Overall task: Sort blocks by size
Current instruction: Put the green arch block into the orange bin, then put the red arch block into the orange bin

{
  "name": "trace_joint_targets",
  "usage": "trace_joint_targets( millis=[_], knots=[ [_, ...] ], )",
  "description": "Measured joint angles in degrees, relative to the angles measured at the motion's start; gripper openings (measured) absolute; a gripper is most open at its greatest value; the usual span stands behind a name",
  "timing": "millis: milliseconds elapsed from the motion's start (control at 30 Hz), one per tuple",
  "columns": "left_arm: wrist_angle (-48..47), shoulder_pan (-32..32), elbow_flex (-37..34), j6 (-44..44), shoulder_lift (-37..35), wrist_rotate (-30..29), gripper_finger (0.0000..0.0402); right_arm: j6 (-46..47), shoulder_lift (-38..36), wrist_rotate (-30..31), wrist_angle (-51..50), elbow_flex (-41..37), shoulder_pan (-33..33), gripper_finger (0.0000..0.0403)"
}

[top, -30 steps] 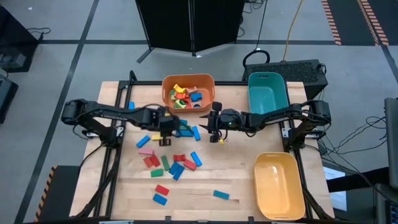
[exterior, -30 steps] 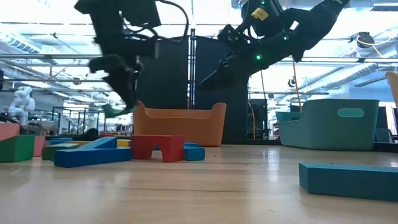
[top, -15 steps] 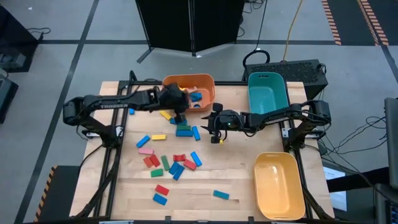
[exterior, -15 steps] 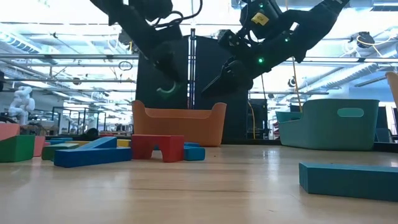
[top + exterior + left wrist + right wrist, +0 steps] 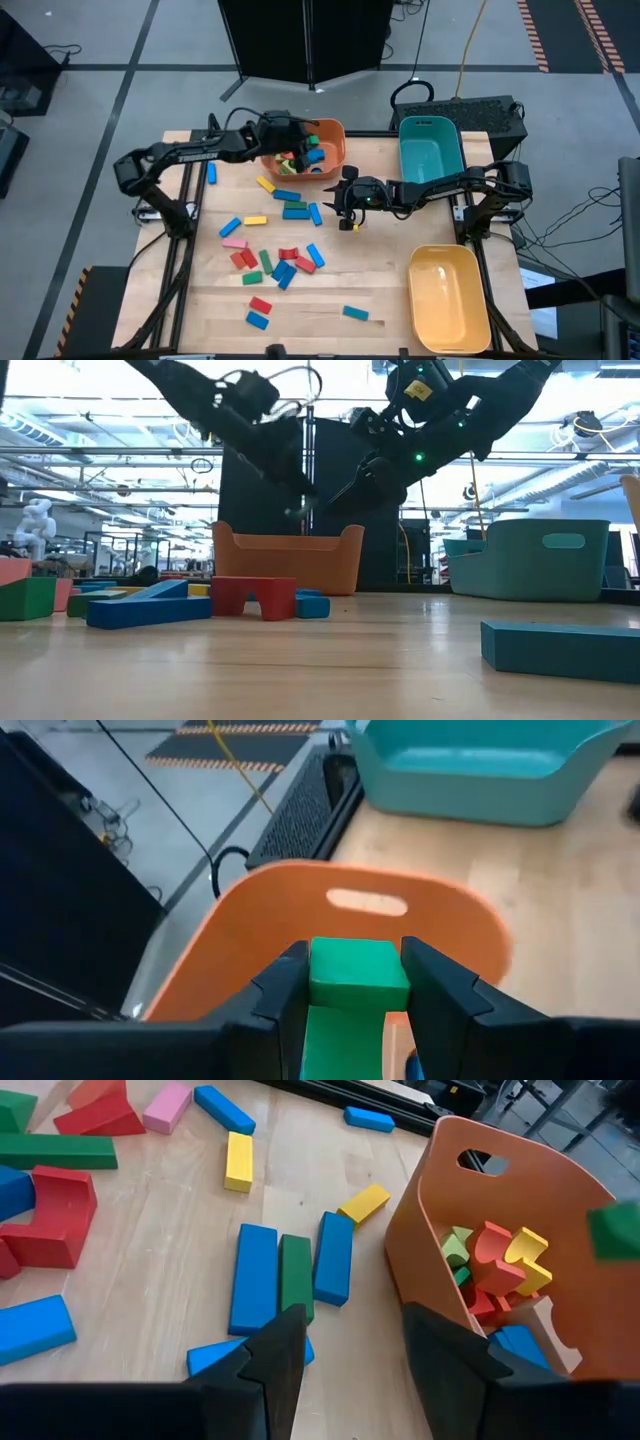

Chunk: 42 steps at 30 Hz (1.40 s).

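while the left gripper [image 5: 300,150] hangs over the orange bin [image 5: 330,131], its fingers are clamped on a green block [image 5: 357,975].
the right gripper [image 5: 343,205] waits above the table [image 5: 400,290] just beside that bin, fingers apart and holding nothing. more blocks [image 5: 275,265] lie scattered on the wood, and others fill the bin.

**Blocks split between the table and the orange bin**

A green block [image 5: 357,982] is sitting clamped between two dark fingers above the orange bin [image 5: 330,135]. Several red, yellow, green and blue blocks [image 5: 497,1270] are lying jumbled inside that bin. The other blocks [image 5: 275,262] are lying flat, scattered over the wooden table, with two blue ones and a green one [image 5: 294,1272] resting side by side.
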Motion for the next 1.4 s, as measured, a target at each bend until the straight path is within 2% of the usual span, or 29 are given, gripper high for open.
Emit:
trace_joint_targets(
  millis=[400,900,1000,1200,1400],
  knots=[
    [5.14,3.62,-0.02,-1.45,10.42,0.3,0.0128,-0.02,0.0,0.0,-0.05,0.0,-0.02,0.0157],
    [3.9,4.84,-0.07,-1.44,13.68,-1.42,0.0131,-0.02,0.0,0.02,0.0,0.0,-0.01,0.0157],
    [4.08,4.57,-0.07,-1.31,13.68,-1.42,0.0154,-0.02,0.0,0.02,0.0,0.0,-0.01,0.0157],
    [3.72,3.88,-0.07,-3.02,13.57,-3.37,0.0235,-0.02,-0.01,0.02,0.0,0.0,-0.01,0.0157],
    [-0.24,2.83,-0.07,-3.35,9.71,-4.68,0.025,-0.02,-0.01,0.02,0.23,0.0,-0.01,0.0157]
  ],
)
